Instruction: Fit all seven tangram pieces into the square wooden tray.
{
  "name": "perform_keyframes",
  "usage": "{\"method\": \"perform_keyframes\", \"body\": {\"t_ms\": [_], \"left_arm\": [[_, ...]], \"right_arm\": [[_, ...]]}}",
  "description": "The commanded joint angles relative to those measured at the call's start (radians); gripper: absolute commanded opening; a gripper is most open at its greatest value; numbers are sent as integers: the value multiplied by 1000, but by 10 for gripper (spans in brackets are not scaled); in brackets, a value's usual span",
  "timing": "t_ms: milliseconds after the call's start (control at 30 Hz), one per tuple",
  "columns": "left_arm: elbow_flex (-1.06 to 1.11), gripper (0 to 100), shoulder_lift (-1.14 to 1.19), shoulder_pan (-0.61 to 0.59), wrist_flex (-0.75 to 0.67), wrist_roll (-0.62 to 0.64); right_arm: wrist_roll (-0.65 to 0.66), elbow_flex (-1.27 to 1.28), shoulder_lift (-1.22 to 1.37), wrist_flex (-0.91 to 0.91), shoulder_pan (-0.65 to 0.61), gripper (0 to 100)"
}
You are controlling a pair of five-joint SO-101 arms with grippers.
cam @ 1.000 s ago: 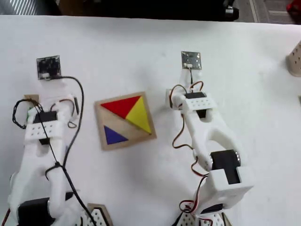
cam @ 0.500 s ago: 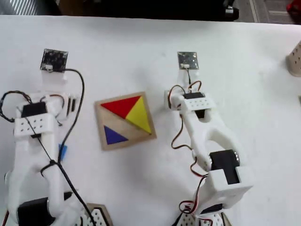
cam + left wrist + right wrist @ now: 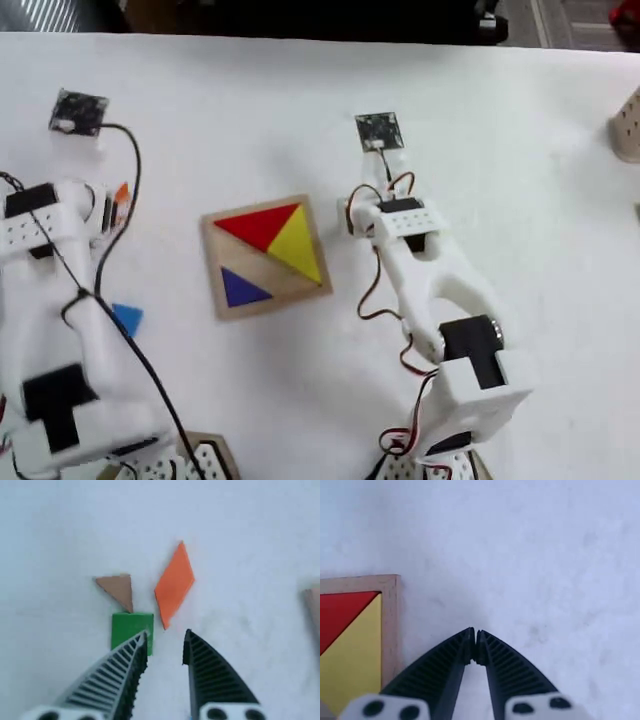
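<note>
Holding three pieces — red [image 3: 258, 227], yellow [image 3: 295, 250], blue [image 3: 240, 288] — the tray [image 3: 285, 285] lacked four, loose on the tabletop [image 3: 500, 150]. Left hand [image 3: 165, 634] hung open by the green square [image 3: 131, 630] and orange piece [image 3: 174, 584]; right hand [image 3: 474, 632] sat closed, empty.

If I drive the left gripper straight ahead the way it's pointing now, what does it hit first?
Probably the orange parallelogram: its near corner lies just ahead of the left gripper, jaws open. The green square sits beside one jaw; height above the table is unclear.
</note>
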Motion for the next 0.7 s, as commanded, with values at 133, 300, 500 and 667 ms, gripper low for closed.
{"method": "perform_keyframes", "body": {"t_ms": [133,300,500,667], "left_arm": [[-242,220,288,-16,21,-256],[-379,229,398,-15,64,-525],[-559,229,526,2,86,-628],[-770,229,650,7,245,-713]], "right_arm": [[18,-14,-5,-21,-1,21],[18,-54,58,-31,-2,21],[18,-74,82,-27,2,19],[18,-78,90,-33,10,21]]}}
